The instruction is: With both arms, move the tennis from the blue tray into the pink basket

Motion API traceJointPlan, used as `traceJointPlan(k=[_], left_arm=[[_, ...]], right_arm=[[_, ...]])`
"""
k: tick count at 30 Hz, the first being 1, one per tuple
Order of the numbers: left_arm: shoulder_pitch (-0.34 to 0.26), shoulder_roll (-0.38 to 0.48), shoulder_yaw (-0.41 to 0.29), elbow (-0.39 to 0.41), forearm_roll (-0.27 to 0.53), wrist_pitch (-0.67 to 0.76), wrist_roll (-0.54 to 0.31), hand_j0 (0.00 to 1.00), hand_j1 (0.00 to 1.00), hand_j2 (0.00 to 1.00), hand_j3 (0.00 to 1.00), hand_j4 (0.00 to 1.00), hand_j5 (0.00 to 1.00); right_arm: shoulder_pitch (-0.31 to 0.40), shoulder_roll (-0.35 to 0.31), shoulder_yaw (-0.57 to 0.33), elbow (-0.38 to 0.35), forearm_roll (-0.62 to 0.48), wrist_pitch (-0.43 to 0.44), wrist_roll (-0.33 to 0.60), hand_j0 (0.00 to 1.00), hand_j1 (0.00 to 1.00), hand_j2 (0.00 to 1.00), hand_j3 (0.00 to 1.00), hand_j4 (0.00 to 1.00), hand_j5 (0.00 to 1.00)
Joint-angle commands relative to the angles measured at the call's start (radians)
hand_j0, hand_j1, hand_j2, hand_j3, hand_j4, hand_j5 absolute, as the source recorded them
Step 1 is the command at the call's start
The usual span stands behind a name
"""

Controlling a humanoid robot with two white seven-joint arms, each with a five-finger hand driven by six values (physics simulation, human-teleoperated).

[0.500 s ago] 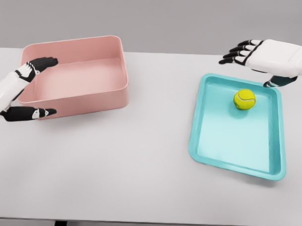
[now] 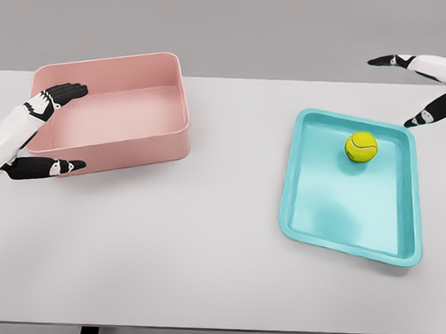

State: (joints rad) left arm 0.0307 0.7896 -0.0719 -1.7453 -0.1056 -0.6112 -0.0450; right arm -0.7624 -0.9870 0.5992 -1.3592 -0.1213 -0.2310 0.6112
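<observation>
A yellow-green tennis ball [image 2: 361, 146] lies in the far part of the blue tray [image 2: 323, 229] on the right of the table. The pink basket [image 2: 165, 147] stands at the far left, with nothing in it. My left hand [image 2: 52, 128] is open at the basket's left end, fingers [image 2: 64, 92] over its rim and thumb [image 2: 58, 165] by the near wall. My right hand [image 2: 410, 91] is open at the right edge of the picture, above and behind the tray's far right corner, apart from the ball.
The white table [image 2: 205, 247] runs wide between basket and tray. Its front edge lies near the bottom of the picture.
My right hand has drawn back to the right and upward, away from the tray; less of it shows now. The left hand, ball, tray and basket have stayed in place.
</observation>
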Motion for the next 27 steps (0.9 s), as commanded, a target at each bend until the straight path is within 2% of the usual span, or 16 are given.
traceJointPlan(k=[1,5,9,12,16,19,27], left_arm=[[0.000,0.000,0.000,0.000,0.006,0.000,0.001,1.00,1.00,1.00,1.00,1.00,1.00],[0.002,-0.001,0.000,0.000,0.007,0.000,0.001,1.00,1.00,1.00,1.00,1.00,1.00],[0.002,-0.003,0.000,0.000,0.007,0.000,0.001,1.00,1.00,1.00,1.00,1.00,1.00],[0.002,-0.004,-0.002,-0.002,0.007,0.000,0.001,1.00,1.00,1.00,1.00,1.00,1.00],[0.002,-0.004,-0.002,-0.002,0.007,0.000,0.001,1.00,1.00,1.00,1.00,1.00,1.00],[0.002,-0.004,-0.003,-0.002,0.007,0.000,0.001,1.00,1.00,1.00,1.00,1.00,1.00],[0.002,-0.006,-0.005,-0.002,0.007,0.000,0.001,1.00,1.00,1.00,1.00,1.00,1.00]], right_arm=[[0.000,0.041,0.007,0.126,-0.052,0.010,0.000,1.00,1.00,1.00,1.00,1.00,1.00],[0.000,0.045,0.108,0.132,-0.038,-0.001,0.000,1.00,1.00,1.00,1.00,1.00,1.00],[0.002,0.031,0.165,0.126,-0.034,-0.050,0.000,1.00,1.00,1.00,1.00,1.00,1.00],[0.000,0.031,0.202,0.132,-0.028,-0.056,0.000,1.00,1.00,1.00,1.00,1.00,1.00],[-0.002,0.054,0.203,0.186,0.014,-0.056,0.000,1.00,1.00,1.00,1.00,1.00,1.00],[-0.003,0.102,0.203,0.247,0.048,-0.057,0.000,1.00,1.00,1.00,1.00,1.00,1.00],[-0.021,0.113,0.203,0.279,0.049,-0.059,0.000,1.00,1.00,1.00,1.00,1.00,1.00]])
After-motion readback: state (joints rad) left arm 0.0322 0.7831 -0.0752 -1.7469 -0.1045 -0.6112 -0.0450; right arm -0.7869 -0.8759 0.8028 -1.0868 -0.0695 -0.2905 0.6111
